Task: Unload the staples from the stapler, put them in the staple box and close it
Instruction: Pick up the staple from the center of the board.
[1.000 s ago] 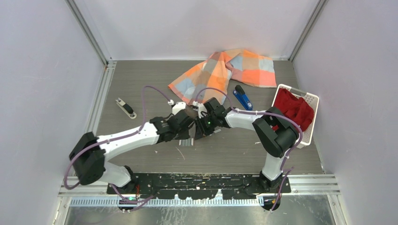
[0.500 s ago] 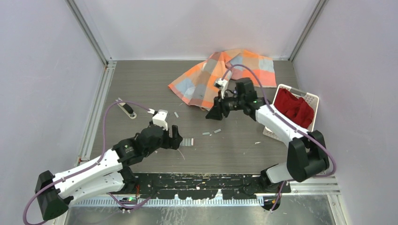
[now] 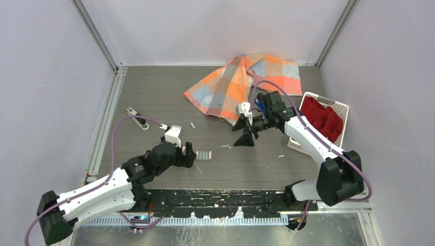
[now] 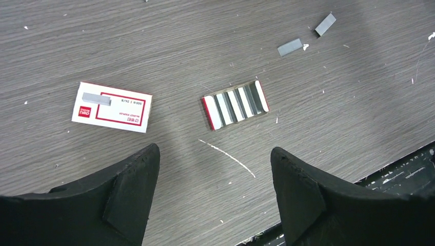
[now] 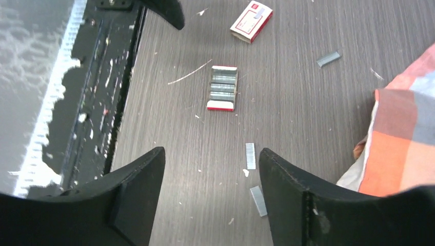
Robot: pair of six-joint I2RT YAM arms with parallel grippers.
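Observation:
Only a bit of the blue stapler (image 3: 259,104) shows at the back, by the cloth's edge, mostly hidden behind my right wrist. Short grey staples (image 5: 250,155) lie loose on the table below my right gripper (image 5: 212,154), which hangs open and empty. More staples (image 4: 290,47) lie beyond my left gripper (image 4: 214,154), also open and empty. A strip rests on the white-and-red packet (image 4: 112,106). From above, the left gripper (image 3: 188,154) sits near the front and the right gripper (image 3: 242,134) near the middle.
A small red-edged tray of staple rows (image 4: 235,104) lies beside the packet. An orange checked cloth (image 3: 241,82) covers the back. A white basket (image 3: 339,108) with red fabric stands at right. A small silver-and-black tool (image 3: 137,118) lies at left.
Both grippers were shut and close together at the table's middle. They have parted and opened: the left pulled back toward the front left, the right swung toward the back right. Loose staples now show.

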